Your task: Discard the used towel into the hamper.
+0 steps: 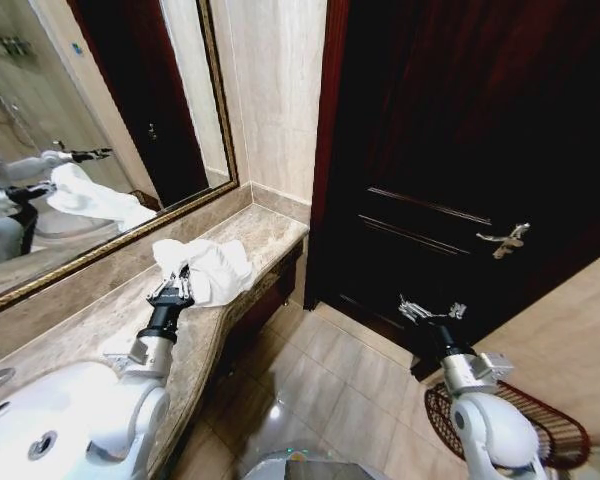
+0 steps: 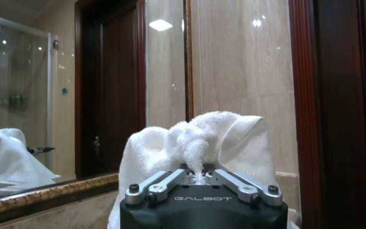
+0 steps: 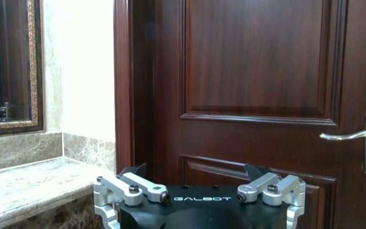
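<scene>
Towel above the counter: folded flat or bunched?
Bunched. The towel hangs crumpled above the counter, and the left gripper is shut on a raised fold.

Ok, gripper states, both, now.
Left gripper: shut on the towel, at the counter.
Right gripper: open, empty, facing the door.

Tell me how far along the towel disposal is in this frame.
Done: the left gripper has shut on the white towel, bunching it between its fingers. In hand: the towel is held above the marble counter beside the mirror. Left: carrying it to the hamper on the floor by the right gripper, which is open.
</scene>
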